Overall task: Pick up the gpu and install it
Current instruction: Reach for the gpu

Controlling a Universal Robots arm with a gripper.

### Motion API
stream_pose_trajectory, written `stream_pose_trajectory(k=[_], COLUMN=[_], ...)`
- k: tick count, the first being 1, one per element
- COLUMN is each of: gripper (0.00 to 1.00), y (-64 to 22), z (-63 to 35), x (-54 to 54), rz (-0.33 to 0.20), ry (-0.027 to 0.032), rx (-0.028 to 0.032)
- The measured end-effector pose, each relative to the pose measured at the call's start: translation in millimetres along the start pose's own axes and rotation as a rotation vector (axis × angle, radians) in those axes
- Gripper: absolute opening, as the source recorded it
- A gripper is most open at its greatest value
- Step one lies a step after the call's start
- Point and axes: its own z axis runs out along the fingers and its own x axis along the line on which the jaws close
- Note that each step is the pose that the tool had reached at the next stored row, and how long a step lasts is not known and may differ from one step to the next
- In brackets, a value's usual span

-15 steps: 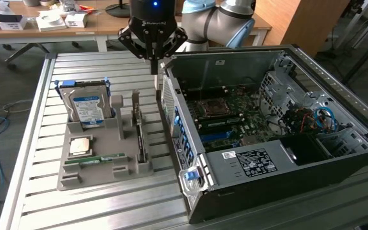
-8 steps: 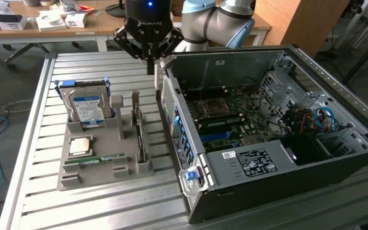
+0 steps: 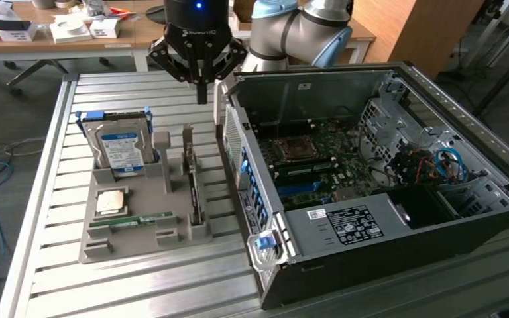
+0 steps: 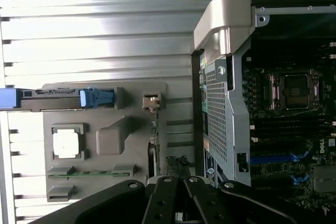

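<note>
our black gripper [image 3: 202, 98] hangs with its fingers pressed fully together and nothing between them, tips pointing down above the slatted silver metal worktop [image 3: 148, 285], near the worktop's edge closest to the arm's base. we see it roughly over the strip between the grey moulded plastic holder [image 3: 95, 246] and the open black tower computer case [image 3: 352, 228]. the gpu [image 3: 193, 182], a thin flat dark card with a narrow pale metal bracket at one end, stands on edge in the slot along the holder's edge nearest the case, below the fingertips and untouched. in the wrist view it [image 4: 153, 145] appears edge-on just beyond the gripper [image 4: 176, 192]. the holder also carries a silver blue-labelled hard drive [image 3: 120, 149] standing upright at its corner toward the arm's base, plus a square pale processor chip [image 3: 111, 201] and a slim green memory stick [image 3: 135, 220] standing on its long edge.
</note>
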Motion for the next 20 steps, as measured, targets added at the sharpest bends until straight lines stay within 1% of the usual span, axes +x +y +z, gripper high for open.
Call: stream_pose_trajectory(k=[13, 20], gripper=[0.11, 0.11], y=[-0.5, -0.6], z=[0.7, 0.6], x=[15.6, 16.3], rz=[0.0, 0.0], ry=[-0.0001, 0.0], rx=[-0.0001, -0.0001])
